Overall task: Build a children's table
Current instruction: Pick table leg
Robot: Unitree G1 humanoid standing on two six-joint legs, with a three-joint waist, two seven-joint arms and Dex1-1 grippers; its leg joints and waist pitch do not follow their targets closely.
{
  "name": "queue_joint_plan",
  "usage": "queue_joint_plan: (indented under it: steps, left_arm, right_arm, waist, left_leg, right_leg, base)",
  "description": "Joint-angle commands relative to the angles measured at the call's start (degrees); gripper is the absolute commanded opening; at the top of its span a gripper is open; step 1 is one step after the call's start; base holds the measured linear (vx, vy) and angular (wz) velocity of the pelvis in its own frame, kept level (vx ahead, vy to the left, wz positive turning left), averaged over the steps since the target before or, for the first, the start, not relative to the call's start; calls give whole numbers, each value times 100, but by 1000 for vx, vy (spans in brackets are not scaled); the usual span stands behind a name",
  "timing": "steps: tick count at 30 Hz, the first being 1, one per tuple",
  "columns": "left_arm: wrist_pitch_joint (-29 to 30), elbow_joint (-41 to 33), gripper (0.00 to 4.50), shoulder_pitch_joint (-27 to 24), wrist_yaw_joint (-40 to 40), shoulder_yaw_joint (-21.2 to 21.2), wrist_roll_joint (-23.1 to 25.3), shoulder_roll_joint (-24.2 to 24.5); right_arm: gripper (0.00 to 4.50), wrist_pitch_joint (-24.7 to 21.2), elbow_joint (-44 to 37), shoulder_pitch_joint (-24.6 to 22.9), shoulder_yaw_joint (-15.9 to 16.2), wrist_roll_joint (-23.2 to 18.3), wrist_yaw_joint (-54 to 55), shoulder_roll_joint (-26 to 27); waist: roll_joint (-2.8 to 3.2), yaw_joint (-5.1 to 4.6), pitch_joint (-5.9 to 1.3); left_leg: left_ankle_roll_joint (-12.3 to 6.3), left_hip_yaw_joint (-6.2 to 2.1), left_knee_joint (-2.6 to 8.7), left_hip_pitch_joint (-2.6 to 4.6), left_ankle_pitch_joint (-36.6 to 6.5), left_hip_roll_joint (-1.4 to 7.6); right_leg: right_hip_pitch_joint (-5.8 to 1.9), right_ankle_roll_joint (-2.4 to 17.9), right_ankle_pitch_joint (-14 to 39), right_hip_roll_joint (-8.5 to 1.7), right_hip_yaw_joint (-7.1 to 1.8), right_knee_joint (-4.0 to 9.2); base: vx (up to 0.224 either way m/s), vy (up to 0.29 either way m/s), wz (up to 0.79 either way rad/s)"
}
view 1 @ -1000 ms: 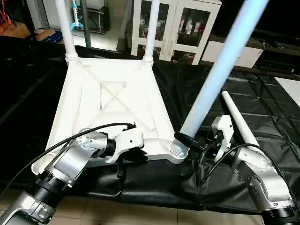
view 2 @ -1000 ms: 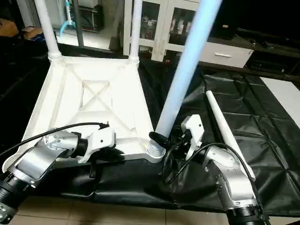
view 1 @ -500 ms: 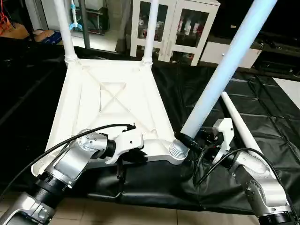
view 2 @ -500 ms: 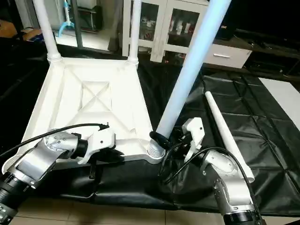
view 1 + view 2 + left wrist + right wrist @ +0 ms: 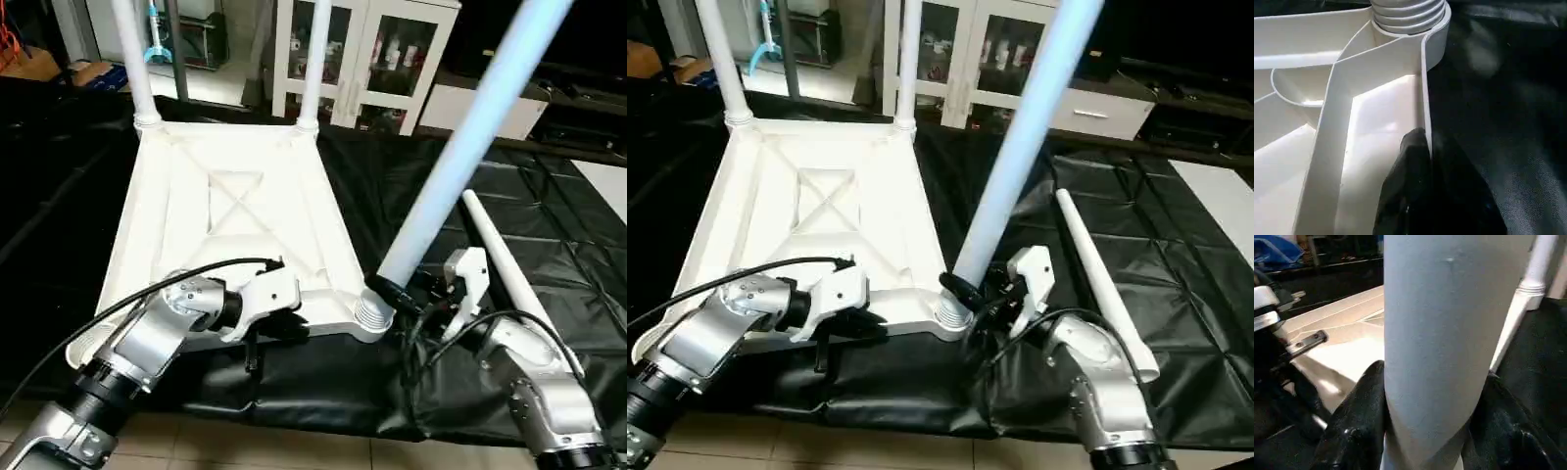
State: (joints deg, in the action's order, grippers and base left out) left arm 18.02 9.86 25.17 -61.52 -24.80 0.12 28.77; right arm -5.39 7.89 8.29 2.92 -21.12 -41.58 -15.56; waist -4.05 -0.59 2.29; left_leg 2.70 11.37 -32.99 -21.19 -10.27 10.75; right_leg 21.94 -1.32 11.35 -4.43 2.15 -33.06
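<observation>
The right gripper (image 5: 392,294) is clasping the third leg (image 5: 460,147) just above the near-right corner socket (image 5: 370,315); over the last second the leg has stayed tilted. The left gripper (image 5: 1422,161) is pinching the tabletop (image 5: 225,206) rim. The fourth leg (image 5: 500,259) is lying unfitted on the black cover (image 5: 578,245); seating continues.
</observation>
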Motion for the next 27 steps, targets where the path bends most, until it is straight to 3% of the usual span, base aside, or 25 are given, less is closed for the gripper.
queue_joint_plan:
  steps: [1,3,4,5,6,8,10,11,13,15,18,20,27]
  left_arm:
    - [268,123,0,88,231,101,-15,-175]
    - [447,298,0,225,629,261,41,-349]
    - [497,369,0,279,787,311,82,-409]
    - [670,441,0,353,1078,398,150,-519]
    - [798,465,0,391,1253,466,164,-603]
    - [1275,495,0,495,1826,683,215,-894]
    - [1712,467,0,601,2344,875,250,-1226]
    - [1821,427,0,626,2474,930,247,-1334]
    - [1829,422,0,628,2483,933,247,-1342]
    - [2061,234,0,663,2714,970,261,-1577]
    - [2124,203,0,665,2760,962,261,-1622]
    - [2168,191,0,666,2822,954,243,-1634]
    - [2341,72,0,632,2891,945,240,-1558]
  right_arm:
    - [184,-152,816,26,-282,689,1085,-25]
    - [184,-245,996,223,-378,840,1726,165]
    - [184,-316,1060,300,-415,885,1982,246]
    - [184,-453,1187,425,-453,1015,2454,368]
    - [184,-515,1273,501,-479,1103,2757,445]
    - [184,-581,1525,706,-574,1315,3591,674]
    - [184,-636,1851,949,-797,1300,4487,1028]
    - [184,-624,1934,1018,-821,1342,4735,1116]
    - [184,-619,1943,1025,-820,1348,4751,1123]
    - [184,-447,2233,1234,-707,1616,5282,1337]
    - [184,-379,2324,1286,-678,1701,5462,1384]
    - [184,-325,2349,1324,-655,1742,5580,1411]
    - [184,-43,2416,1510,-585,1659,5568,1496]
  waist:
    - [100,-84,-83]
    - [94,-147,-72]
    - [97,-184,-67]
    - [63,-223,-96]
    - [65,-224,-118]
    - [107,-246,-88]
    - [79,-273,-93]
    - [101,-273,-109]
    - [105,-281,-104]
    - [92,-282,-100]
    - [101,-281,-129]
    - [88,-260,-139]
    - [62,-237,-169]
  left_leg:
    - [500,-267,553,156,-3391,292]
    - [546,-274,550,150,-3423,273]
    - [578,-307,554,144,-3517,259]
    - [572,-332,553,97,-3465,249]
    - [572,-326,551,80,-3305,248]
    - [509,-289,533,103,-3166,237]
    - [493,-284,515,105,-3103,221]
    - [476,-289,509,98,-3035,216]
    - [456,-286,526,58,-2948,221]
    - [467,-262,531,58,-2856,231]
    - [446,-249,527,19,-2569,227]
    - [396,-214,509,36,-2375,223]
    - [209,-170,465,2,-1855,221]
  right_leg:
    - [145,603,3162,-341,-210,553]
    - [167,581,3276,-339,-198,566]
    - [151,526,3432,-338,-166,580]
    - [90,474,3417,-348,-152,564]
    - [81,495,3270,-355,-171,536]
    - [172,580,3025,-339,-213,557]
    - [172,614,2932,-331,-205,550]
    - [162,613,2827,-327,-202,550]
    - [139,613,2603,-309,-203,528]
    - [148,656,2260,-294,-214,494]
    - [85,700,1829,-293,-222,450]
    - [79,727,1515,-282,-231,435]
    - [28,828,1157,-283,-236,384]
  base:
    - [0,0,0]
    - [0,0,0]
    - [0,0,0]
    - [0,0,0]
    - [0,0,0]
    - [0,0,0]
    - [0,0,0]
    - [0,0,0]
    - [0,0,0]
    - [0,0,0]
    - [0,0,0]
    - [0,0,0]
    - [0,0,0]
